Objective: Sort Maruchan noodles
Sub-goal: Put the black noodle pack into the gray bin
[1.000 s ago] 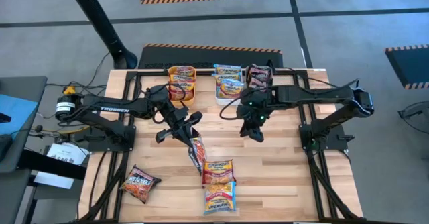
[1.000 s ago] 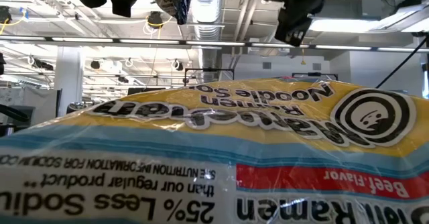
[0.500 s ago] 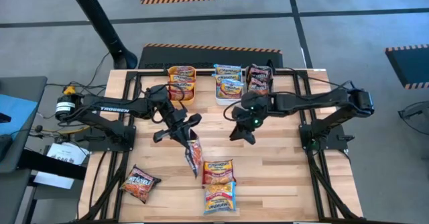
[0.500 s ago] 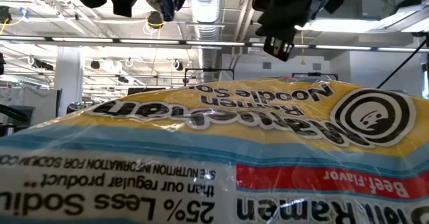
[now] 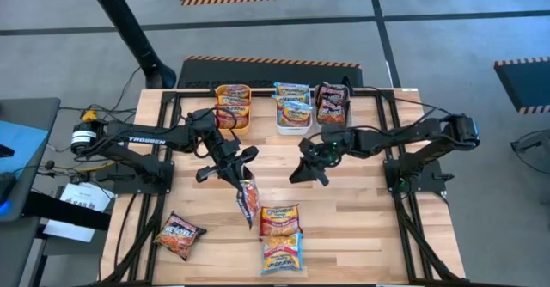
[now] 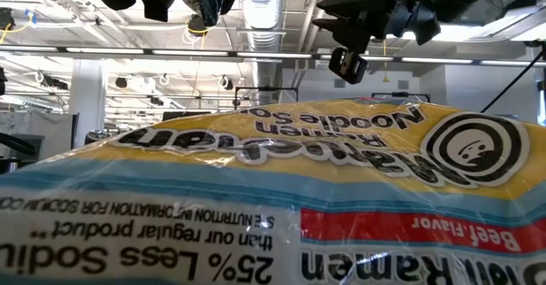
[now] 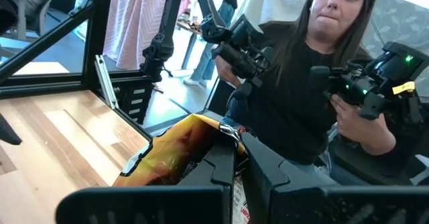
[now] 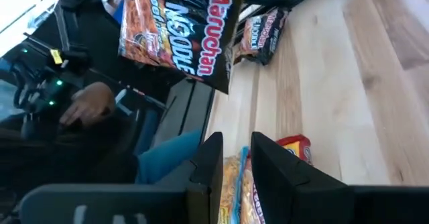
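Right gripper point(image 5: 308, 172) has swung sideways toward mid-table, fingers slightly apart, empty. Left gripper point(image 5: 241, 181) stays clamped on a dark noodle packet point(image 5: 249, 201), dangling above the packets point(image 5: 280, 222) below.

Gripper point(image 7: 238, 158) w/ noodle pkt point(image 7: 177, 153)

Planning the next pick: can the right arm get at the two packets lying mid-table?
Probably yes. The right gripper hangs empty just beside the two packets, nothing between. The left gripper, holding a dark packet, hangs close beside them.
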`<move>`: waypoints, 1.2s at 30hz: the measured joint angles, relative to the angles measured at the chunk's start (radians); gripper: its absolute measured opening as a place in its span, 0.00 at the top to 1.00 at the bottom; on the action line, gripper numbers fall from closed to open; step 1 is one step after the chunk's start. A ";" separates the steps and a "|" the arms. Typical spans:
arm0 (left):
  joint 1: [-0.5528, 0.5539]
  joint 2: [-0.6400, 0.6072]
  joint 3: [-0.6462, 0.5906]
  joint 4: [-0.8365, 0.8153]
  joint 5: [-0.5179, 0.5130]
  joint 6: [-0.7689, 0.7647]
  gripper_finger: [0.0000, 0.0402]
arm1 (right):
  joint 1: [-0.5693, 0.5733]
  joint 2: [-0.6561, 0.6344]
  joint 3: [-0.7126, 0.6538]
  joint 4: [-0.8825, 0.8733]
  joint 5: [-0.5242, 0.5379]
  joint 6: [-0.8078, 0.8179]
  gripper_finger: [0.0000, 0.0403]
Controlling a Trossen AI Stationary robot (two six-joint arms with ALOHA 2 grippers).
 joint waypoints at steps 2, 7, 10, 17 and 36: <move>0.000 0.000 0.000 0.002 0.000 0.000 1.00 | 0.018 0.000 -0.001 0.012 0.002 0.001 0.74; 0.000 0.000 0.000 0.002 0.000 0.000 1.00 | 0.042 0.000 -0.001 0.031 0.044 0.034 0.74; 0.000 0.000 0.000 0.002 0.000 0.000 1.00 | 0.038 0.000 -0.001 0.031 0.051 0.030 0.74; 0.000 0.000 0.000 0.002 -0.002 0.000 1.00 | 0.009 0.000 -0.001 0.024 0.010 0.029 0.74; 0.000 0.000 0.000 -0.001 -0.034 -0.098 1.00 | -0.002 0.000 0.002 0.067 -0.023 -0.104 0.72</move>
